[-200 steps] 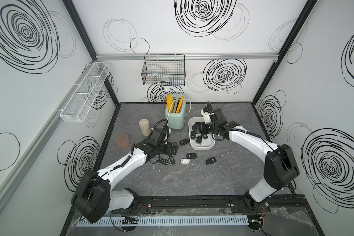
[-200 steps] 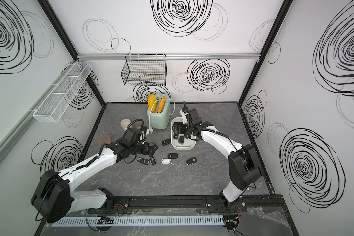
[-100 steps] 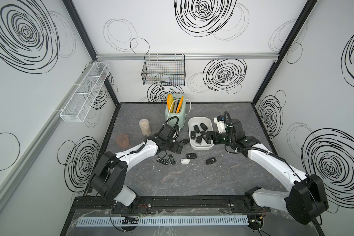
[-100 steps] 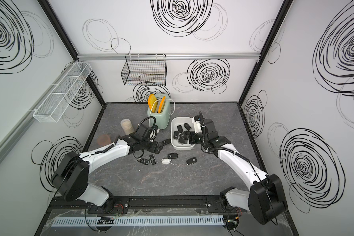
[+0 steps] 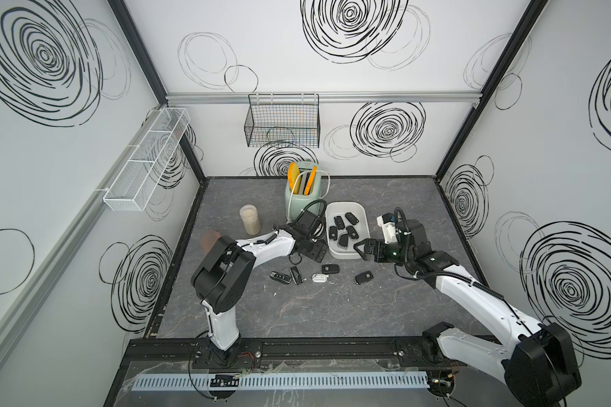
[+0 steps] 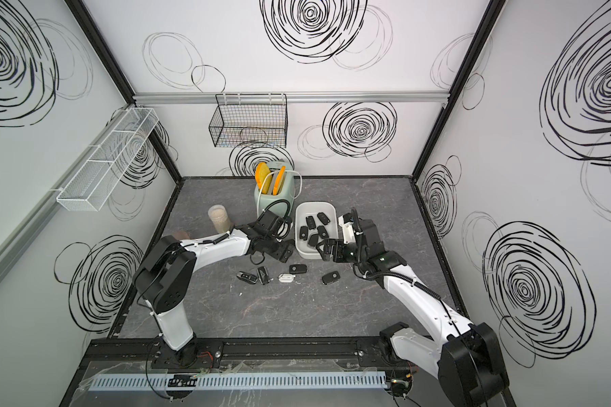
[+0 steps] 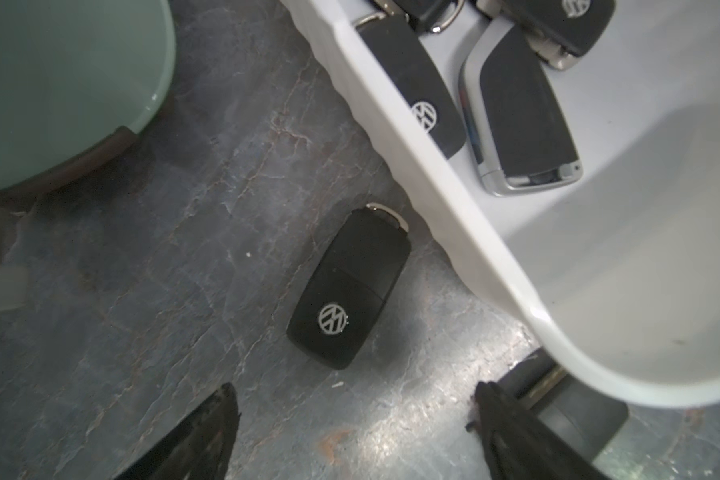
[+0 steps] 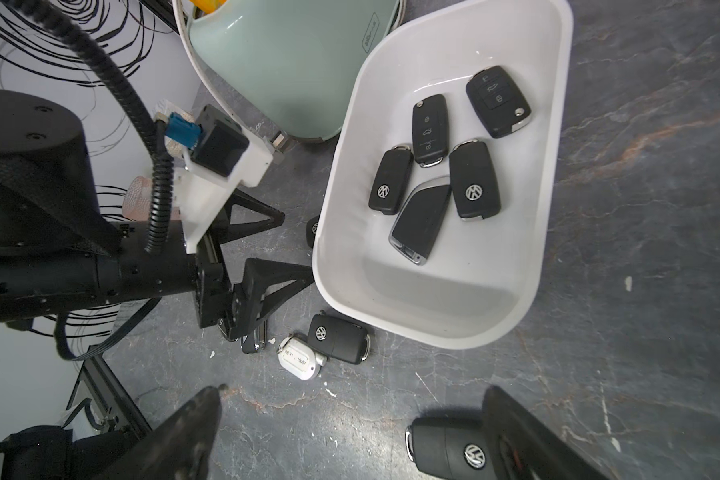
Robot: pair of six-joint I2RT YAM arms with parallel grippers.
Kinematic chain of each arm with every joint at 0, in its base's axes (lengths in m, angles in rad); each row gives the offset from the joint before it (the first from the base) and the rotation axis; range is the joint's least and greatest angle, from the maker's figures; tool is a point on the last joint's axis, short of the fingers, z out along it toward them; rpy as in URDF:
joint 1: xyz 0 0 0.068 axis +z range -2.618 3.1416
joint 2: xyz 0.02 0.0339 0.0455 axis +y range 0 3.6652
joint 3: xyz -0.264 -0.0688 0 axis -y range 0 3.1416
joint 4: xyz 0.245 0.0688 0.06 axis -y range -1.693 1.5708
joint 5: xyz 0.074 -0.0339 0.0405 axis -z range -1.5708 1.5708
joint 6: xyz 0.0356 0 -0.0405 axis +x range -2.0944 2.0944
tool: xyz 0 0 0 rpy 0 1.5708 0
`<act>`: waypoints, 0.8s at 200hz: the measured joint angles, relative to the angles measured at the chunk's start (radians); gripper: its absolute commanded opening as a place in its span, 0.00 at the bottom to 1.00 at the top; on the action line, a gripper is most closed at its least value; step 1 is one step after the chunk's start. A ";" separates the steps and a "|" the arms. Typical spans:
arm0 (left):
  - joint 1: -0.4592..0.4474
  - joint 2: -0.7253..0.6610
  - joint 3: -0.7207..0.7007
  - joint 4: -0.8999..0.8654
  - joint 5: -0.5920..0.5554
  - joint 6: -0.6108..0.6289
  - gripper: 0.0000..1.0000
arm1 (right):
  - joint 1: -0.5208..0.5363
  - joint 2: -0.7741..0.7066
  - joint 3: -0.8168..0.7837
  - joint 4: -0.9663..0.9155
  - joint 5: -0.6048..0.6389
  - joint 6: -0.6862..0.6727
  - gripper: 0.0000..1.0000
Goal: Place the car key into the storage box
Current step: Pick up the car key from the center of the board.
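Left wrist view showed a black flip-style car key with a round silver badge [image 7: 348, 291] lying flat on the grey marbled tabletop [image 7: 163, 249]. It lay just beside the outer wall of the shallow white rounded plastic storage box [image 7: 454, 232], but outside it. The left gripper [image 7: 352, 399] hung over that key with its two dark fingers spread wide, one to each side. Neither finger touched the key, and the gripper held nothing.

Right wrist view showed five black key fobs [image 8: 433, 174] clustered inside the box, whose near end was bare. A mint-green toaster [image 8: 283, 62] stood beside the box's far end. The right gripper [image 8: 352, 395] was likewise wide open and empty, low over the tabletop. Another black key [image 8: 454, 451] lay on the tabletop, partly hidden behind one of its fingers. A further black key with a white oval tag [image 8: 300, 363] lay just outside the box's near wall.
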 measured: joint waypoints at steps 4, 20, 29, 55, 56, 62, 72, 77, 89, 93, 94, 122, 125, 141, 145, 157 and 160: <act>-0.002 0.008 0.005 -0.002 -0.003 0.001 0.92 | -0.002 -0.002 0.000 0.000 0.000 0.001 0.99; -0.006 0.033 0.021 -0.005 -0.013 0.004 0.91 | -0.006 -0.010 -0.003 0.000 0.000 0.003 0.99; -0.008 0.043 0.026 -0.005 -0.019 0.005 0.90 | -0.010 -0.012 -0.004 0.000 0.000 0.004 0.99; -0.009 0.074 0.046 -0.011 -0.037 0.013 0.87 | -0.021 -0.015 -0.004 -0.001 0.000 0.003 0.99; -0.009 0.076 0.047 -0.011 -0.037 0.013 0.87 | -0.022 -0.015 -0.004 0.000 0.000 0.003 0.99; -0.009 0.085 0.054 -0.013 -0.040 0.015 0.86 | -0.024 -0.016 -0.004 0.000 0.000 0.003 0.99; -0.009 0.100 0.063 -0.013 -0.043 0.020 0.83 | -0.029 -0.017 -0.004 0.000 0.000 0.003 0.99; -0.009 0.105 0.067 -0.014 -0.045 0.020 0.82 | -0.030 -0.018 -0.004 0.000 0.000 0.003 0.99; -0.009 0.118 0.074 -0.014 -0.045 0.027 0.79 | -0.033 -0.018 -0.004 -0.001 0.000 0.003 0.99; -0.008 0.122 0.075 -0.015 -0.045 0.029 0.77 | -0.034 -0.018 -0.004 -0.001 0.000 0.002 0.99; -0.008 0.122 0.076 -0.015 -0.044 0.029 0.76 | -0.034 -0.018 -0.004 -0.001 0.000 0.003 0.99; -0.006 0.143 0.101 -0.014 -0.040 0.033 0.70 | -0.036 -0.018 -0.004 -0.001 0.000 0.003 0.99; -0.005 0.145 0.103 -0.013 -0.040 0.032 0.69 | -0.036 -0.018 -0.004 -0.001 0.000 0.003 0.99; -0.003 0.151 0.109 -0.008 -0.035 0.032 0.65 | -0.036 -0.018 -0.004 -0.001 0.000 0.003 0.99; -0.002 0.153 0.110 -0.008 -0.034 0.032 0.64 | -0.036 -0.018 -0.004 -0.001 0.001 0.003 0.99; 0.000 0.158 0.118 -0.008 -0.032 0.032 0.60 | -0.036 -0.018 -0.004 -0.001 0.001 0.003 0.99; 0.000 0.159 0.120 -0.008 -0.032 0.034 0.59 | -0.036 -0.018 -0.004 -0.001 0.001 0.003 0.99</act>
